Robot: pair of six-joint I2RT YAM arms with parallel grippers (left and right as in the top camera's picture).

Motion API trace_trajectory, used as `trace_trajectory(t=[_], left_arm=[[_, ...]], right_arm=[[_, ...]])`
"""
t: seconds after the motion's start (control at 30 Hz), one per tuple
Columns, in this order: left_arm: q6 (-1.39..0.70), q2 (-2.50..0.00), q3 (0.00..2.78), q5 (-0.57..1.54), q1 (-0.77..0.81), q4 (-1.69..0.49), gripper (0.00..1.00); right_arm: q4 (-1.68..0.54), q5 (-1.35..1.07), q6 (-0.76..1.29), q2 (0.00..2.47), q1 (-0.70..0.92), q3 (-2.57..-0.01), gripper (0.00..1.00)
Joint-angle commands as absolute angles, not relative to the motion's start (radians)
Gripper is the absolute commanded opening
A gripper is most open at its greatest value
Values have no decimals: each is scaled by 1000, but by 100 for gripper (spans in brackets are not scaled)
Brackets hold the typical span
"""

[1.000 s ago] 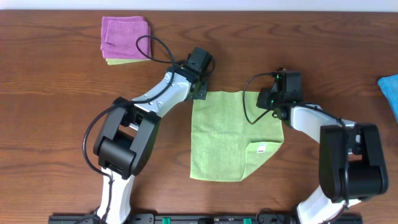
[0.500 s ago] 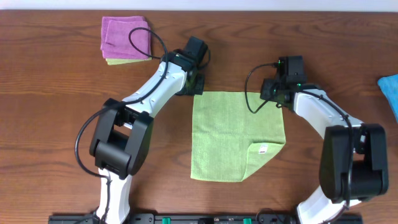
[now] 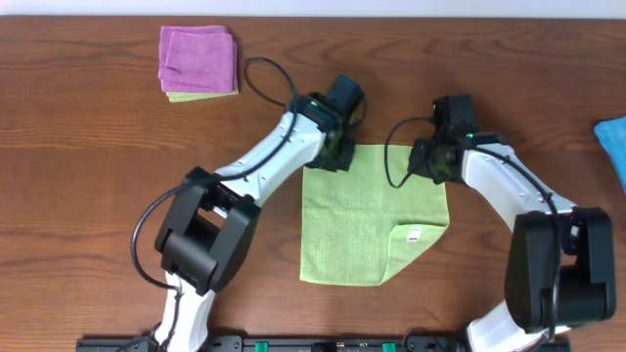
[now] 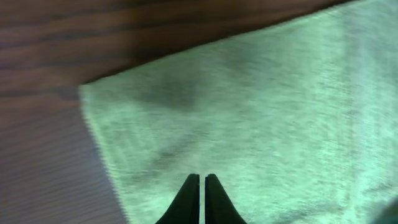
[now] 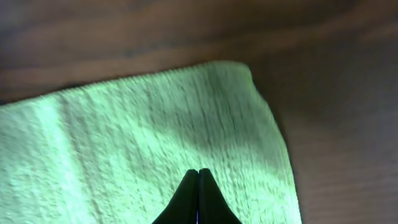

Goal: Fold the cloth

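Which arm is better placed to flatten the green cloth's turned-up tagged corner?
Right. The right gripper is over the green towelling cloth's right edge, the tagged corner's side; the left gripper is over the opposite edge.

Even light overhead, murky blur at the wrists.
The overhead view is bright and sharp, the wooden table evenly lit with only soft shadows. Both wrist views are dim and smeared: the green cloth loses its weave, a grey shadow patch crosses it, and the wood streaks into dark bands.

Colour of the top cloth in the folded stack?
Magenta top cloth; overhead view shows it best.
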State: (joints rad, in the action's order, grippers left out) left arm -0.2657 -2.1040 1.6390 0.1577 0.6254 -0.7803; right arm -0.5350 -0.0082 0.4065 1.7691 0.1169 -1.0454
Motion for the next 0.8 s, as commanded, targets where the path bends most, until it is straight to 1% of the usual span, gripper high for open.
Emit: trace_trajectory(t=[0.0, 0.3, 0.53, 0.77], left_arm=[[-295, -2116, 1633, 147, 641, -776, 6], [-330, -2121, 1575, 119, 643, -774, 6], [-357, -2121, 1530, 104, 643, -714, 6], [-364, -2122, 1488, 86, 641, -647, 6]], right_arm=[[-546, 1, 441, 1753, 121, -1032, 1], [-588, 39, 432, 1753, 126, -1013, 2], [-505, 34, 429, 1753, 126, -934, 2], [-408, 34, 429, 1753, 126, -923, 2]])
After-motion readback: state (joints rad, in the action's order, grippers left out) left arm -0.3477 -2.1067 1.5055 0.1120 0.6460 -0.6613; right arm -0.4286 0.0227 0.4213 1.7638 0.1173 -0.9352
